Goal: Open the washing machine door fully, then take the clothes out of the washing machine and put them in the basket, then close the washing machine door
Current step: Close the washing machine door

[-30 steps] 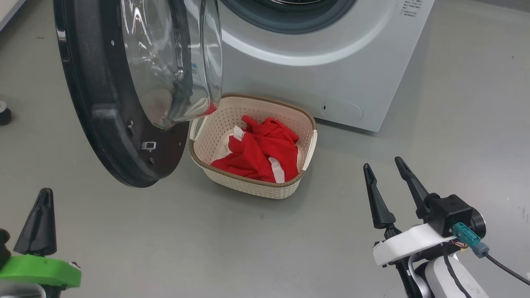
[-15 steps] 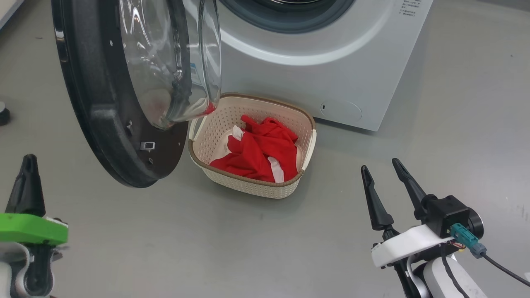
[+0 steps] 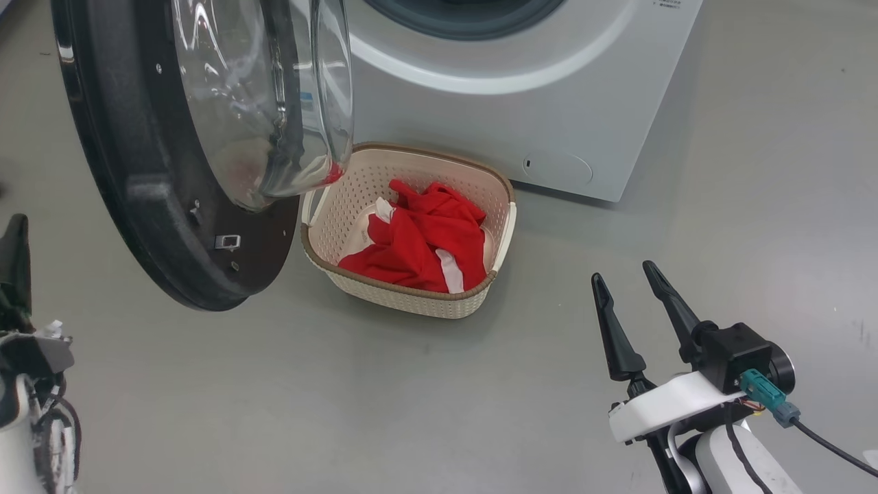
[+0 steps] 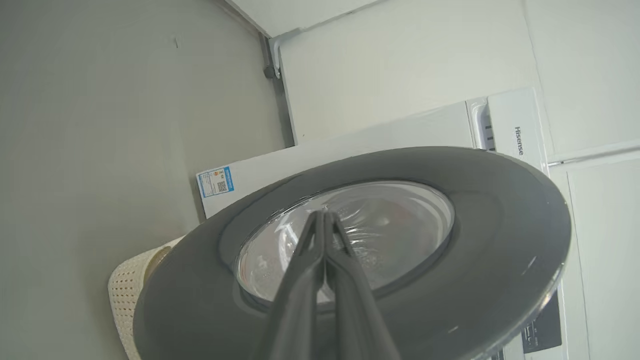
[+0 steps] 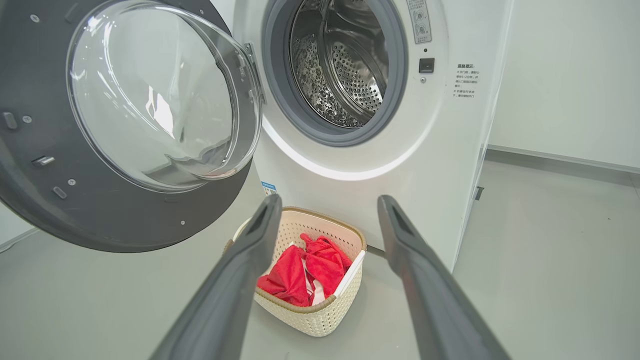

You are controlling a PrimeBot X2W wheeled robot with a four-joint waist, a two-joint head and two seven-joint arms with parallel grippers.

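One washing machine (image 3: 521,103) stands on the grey floor (image 3: 411,412). Its one round door (image 3: 137,178) is swung wide open at the left of the head view, with the black rim low and the glass bowl bulging toward the machine. The right wrist view looks through the open mouth to one steel drum (image 5: 345,65) ringed by a grey seal. One small blue label (image 4: 216,181) sits on the machine's side.

One cream basket (image 3: 418,302) rests on the floor just in front of the machine, partly under the edge of the door's glass. A single heap of red clothes (image 3: 418,240) with white panels lies crumpled inside it, below the brown rim.

Two grippers are in sight, each with two dark fingers. The left gripper (image 4: 324,215) has its fingers pressed tight together with nothing between them. In its own wrist view they point at the outer face of the door; in the head view it sits at the left edge, apart from the door's lower rim. The right gripper (image 3: 622,271) hangs at the lower right with its fingers spread wide and nothing in them, well apart from the basket.
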